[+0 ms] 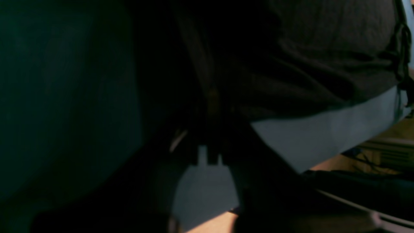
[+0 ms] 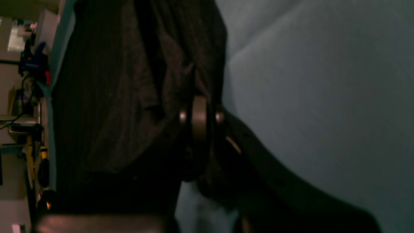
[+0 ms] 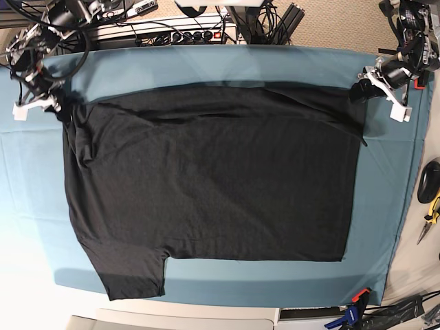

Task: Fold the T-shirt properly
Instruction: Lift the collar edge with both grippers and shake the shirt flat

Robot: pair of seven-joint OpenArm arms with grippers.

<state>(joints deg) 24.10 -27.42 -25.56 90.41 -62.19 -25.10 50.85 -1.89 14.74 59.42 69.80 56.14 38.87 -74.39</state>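
Nowhere in these views can any writing, brand or label be read; the T-shirt (image 3: 213, 192) shows only plain black knit, with no print on the side facing up. It lies spread across the middle of the teal cloth sheet (image 3: 31, 179) in the base view, its long straight edge on the right of the frame, one short sleeve hanging out at the lower left, and its top edge doubled over into a narrow fold running along the upper part of the frame. The right gripper (image 3: 53, 104), at the upper left of the base view, is clamped on the T-shirt's upper-left corner; its own wrist view shows dark ribbed fabric bunched and pinched between the closed fingers (image 2: 199, 118). The left gripper (image 3: 362, 90), at the upper right of the base view, sits on the T-shirt's upper-right corner. Its wrist view is too dark and blurred to make out the jaws, so I cannot tell whether they are together on the cloth.
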